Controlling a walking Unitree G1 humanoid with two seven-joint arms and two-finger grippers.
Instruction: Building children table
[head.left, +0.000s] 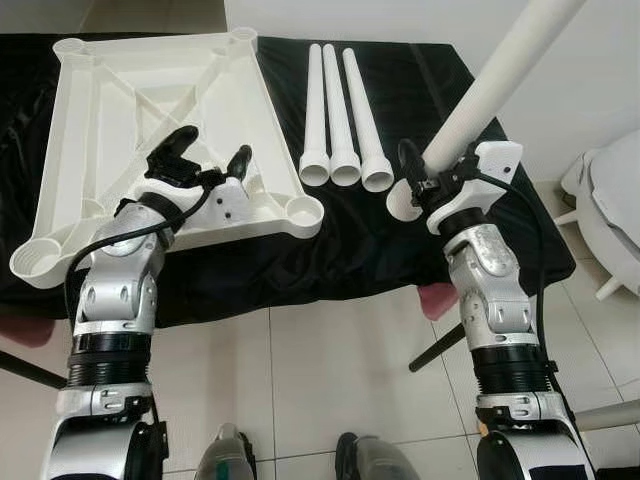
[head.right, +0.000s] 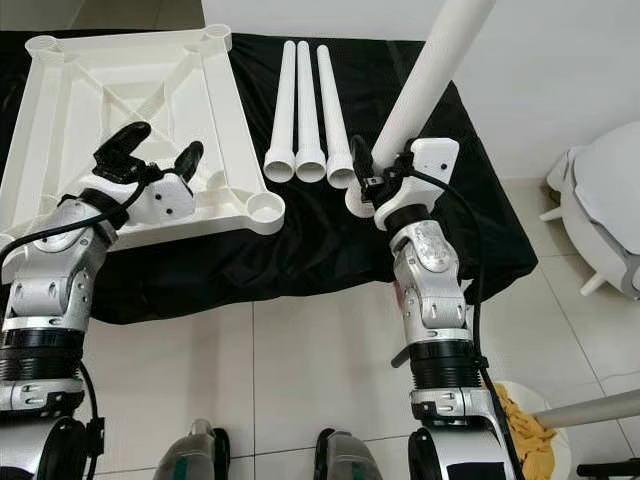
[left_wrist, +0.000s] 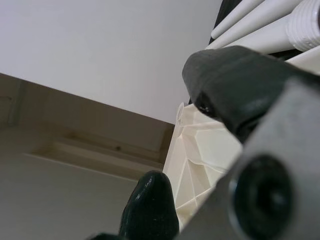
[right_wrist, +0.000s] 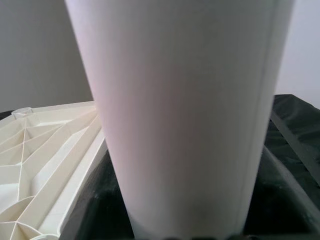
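A white plastic tabletop (head.left: 120, 110) lies upside down on the black cloth, ribs and corner sockets (head.left: 303, 210) facing up. My left gripper (head.left: 210, 158) hovers open over its near edge, holding nothing. My right gripper (head.left: 425, 180) is shut on a white table leg (head.left: 495, 80), which rises tilted up and to the right, its wide end (head.left: 403, 198) low by the cloth. Three more white legs (head.left: 338, 110) lie side by side on the cloth right of the tabletop. In the right wrist view the held leg (right_wrist: 185, 115) stands close before the camera.
The black cloth (head.left: 400, 250) covers a low surface whose front edge runs just before my arms. A white chair (head.left: 615, 190) stands at the right. Tiled floor (head.left: 320, 380) lies below, and a yellow cloth (head.right: 525, 425) sits near my right side.
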